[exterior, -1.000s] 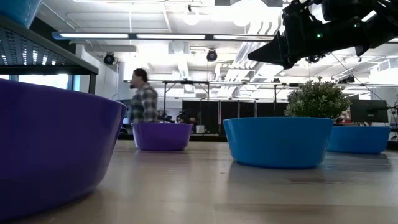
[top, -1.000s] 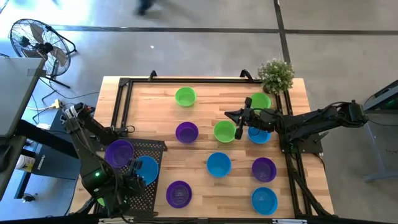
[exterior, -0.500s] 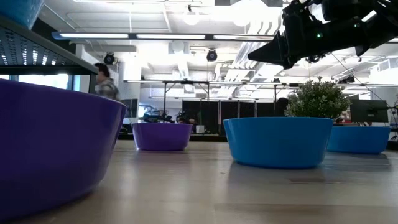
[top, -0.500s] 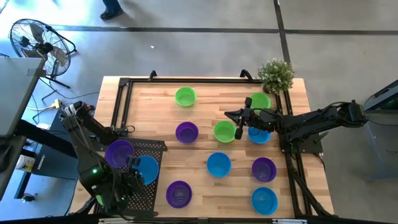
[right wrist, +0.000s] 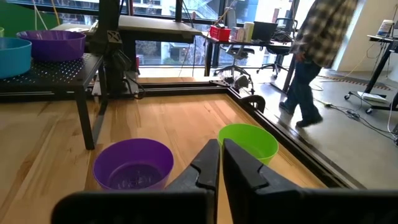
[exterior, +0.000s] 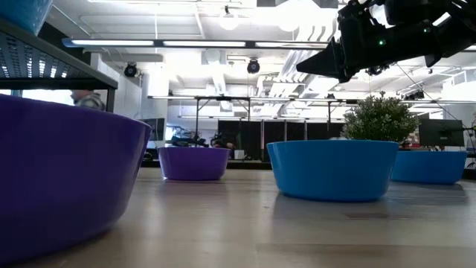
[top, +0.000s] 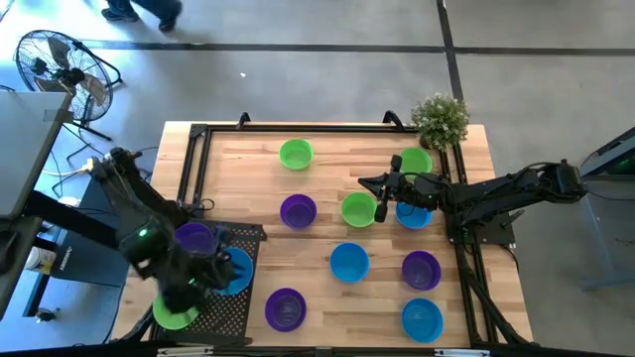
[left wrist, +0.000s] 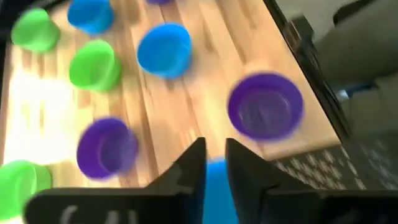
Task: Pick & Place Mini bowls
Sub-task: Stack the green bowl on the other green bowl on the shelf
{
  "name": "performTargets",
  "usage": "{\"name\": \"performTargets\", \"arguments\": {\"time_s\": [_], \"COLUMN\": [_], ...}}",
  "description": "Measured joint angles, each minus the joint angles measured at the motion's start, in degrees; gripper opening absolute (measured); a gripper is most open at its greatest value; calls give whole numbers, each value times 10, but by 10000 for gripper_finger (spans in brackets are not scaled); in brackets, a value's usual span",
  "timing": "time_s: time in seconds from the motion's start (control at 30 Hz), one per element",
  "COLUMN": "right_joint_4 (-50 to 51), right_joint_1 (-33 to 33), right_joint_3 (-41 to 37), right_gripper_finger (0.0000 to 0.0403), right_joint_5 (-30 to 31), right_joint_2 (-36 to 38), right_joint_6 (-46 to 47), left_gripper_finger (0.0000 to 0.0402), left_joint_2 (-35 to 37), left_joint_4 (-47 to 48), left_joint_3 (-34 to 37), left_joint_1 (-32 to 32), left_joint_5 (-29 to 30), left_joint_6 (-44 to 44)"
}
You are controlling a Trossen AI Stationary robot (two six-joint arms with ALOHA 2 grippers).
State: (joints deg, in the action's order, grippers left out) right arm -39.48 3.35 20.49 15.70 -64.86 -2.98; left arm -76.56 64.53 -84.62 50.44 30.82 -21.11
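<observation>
Mini bowls in purple, green and blue stand on the wooden table [top: 327, 178]. A black perforated tray [top: 248, 238] at the near left carries a purple bowl [top: 193, 238], a blue bowl [top: 238, 273] and a green bowl [top: 174, 312]. My left gripper [top: 216, 266] [left wrist: 215, 149] hangs over the blue bowl's [left wrist: 214, 186] left part. Its fingers are a narrow gap apart, and blue shows through the gap. My right gripper [top: 365, 182] [right wrist: 219, 152] is shut and hovers beside a green bowl [top: 359, 208], facing a purple bowl [right wrist: 132, 165] and another green bowl [right wrist: 249, 142]. My left gripper stands over the blue bowl on the tray, pointing down and toward the table's right. Its own fingers hide the spot, so I cannot tell whether it touches the bowl. The bowl sits flat on the tray.
A potted plant [top: 440, 119] stands at the far right corner. Loose bowls lie across the right half, among them blue [top: 349, 263], purple [top: 285, 309], purple [top: 422, 270] and blue [top: 422, 319]. A black frame rail [top: 298, 127] runs along the far edge. A person [right wrist: 317, 56] walks beyond the table.
My left arm has swung back toward the table's far-left side, uncovering the green bowl on the tray; its gripper stays by the blue bowl, which has not moved. The person behind the table has walked leftward.
</observation>
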Motion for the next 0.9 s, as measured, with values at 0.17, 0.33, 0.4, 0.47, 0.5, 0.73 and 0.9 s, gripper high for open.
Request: {"name": "performTargets", "arguments": {"time_s": [0.17, 0.33, 0.4, 0.47, 0.5, 0.73, 0.9], "right_joint_4": [0, 0, 0, 1, 2, 3, 5], "right_joint_1": [0, 0, 0, 0, 0, 0, 0], "right_joint_3": [0, 0, 0, 0, 0, 0, 0], "right_gripper_finger": [11, 12, 12, 12, 12, 12, 12], "right_joint_5": [0, 0, 0, 0, 0, 0, 0], "right_joint_2": [0, 0, 0, 0, 0, 0, 0], "right_joint_6": [0, 0, 0, 0, 0, 0, 0], "left_gripper_finger": [4, 3, 1, 2, 1, 1, 1], "left_joint_2": [5, 18, 30, 44, 52, 117, 174], "left_joint_4": [-86, -258, -313, -375, -408, -616, -680], "left_joint_3": [3, 89, 138, 187, 210, 353, 430], "left_joint_1": [-85, -181, -219, -251, -266, -337, -371], "left_joint_5": [-66, -145, -152, -140, -137, -153, -148], "left_joint_6": [125, 229, 240, 246, 252, 274, 284]}}
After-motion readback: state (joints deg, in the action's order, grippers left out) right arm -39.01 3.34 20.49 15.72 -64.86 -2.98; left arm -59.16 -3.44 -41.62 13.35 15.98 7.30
